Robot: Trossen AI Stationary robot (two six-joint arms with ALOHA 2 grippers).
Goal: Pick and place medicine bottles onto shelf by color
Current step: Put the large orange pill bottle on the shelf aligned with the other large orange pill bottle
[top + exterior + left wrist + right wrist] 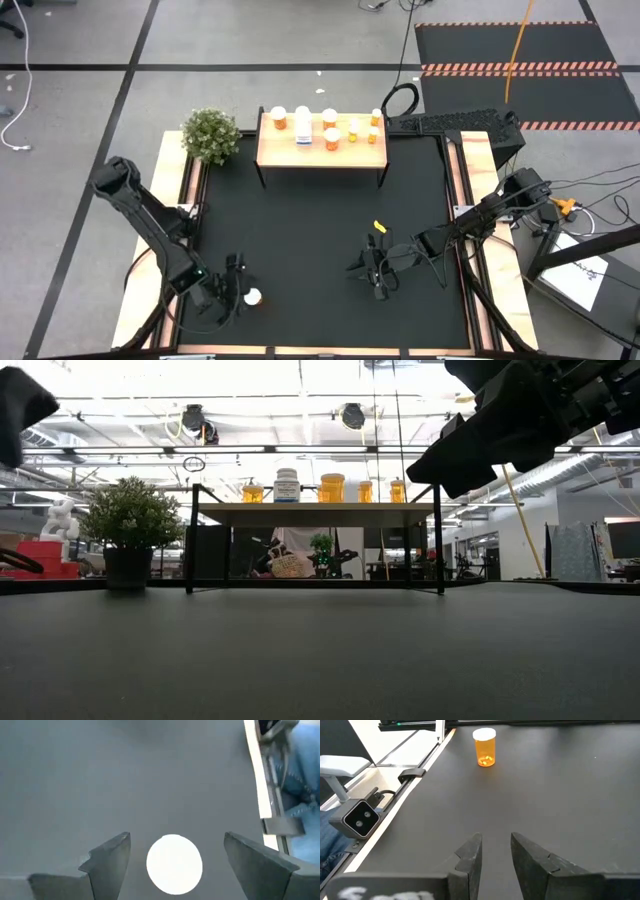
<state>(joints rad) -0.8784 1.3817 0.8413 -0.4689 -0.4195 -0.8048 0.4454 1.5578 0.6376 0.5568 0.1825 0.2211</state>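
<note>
1. One orange translucent bottle (252,297) with a round white cap, upright on the matte black mat (320,240) at the near left, between the wide-open fingers of the left gripper (237,290); not touched.
2. Mid-table right: right gripper (377,283), dark tapered fingers only narrowly parted, nothing held.
3. Small yellow piece (379,227) on that gripper.
4. Far edge: light-wood shelf (322,152) on thin black legs, carrying seven cylindrical bottles (330,138), orange and white.
5. Left of the shelf: bushy potted plant (210,135).
</note>
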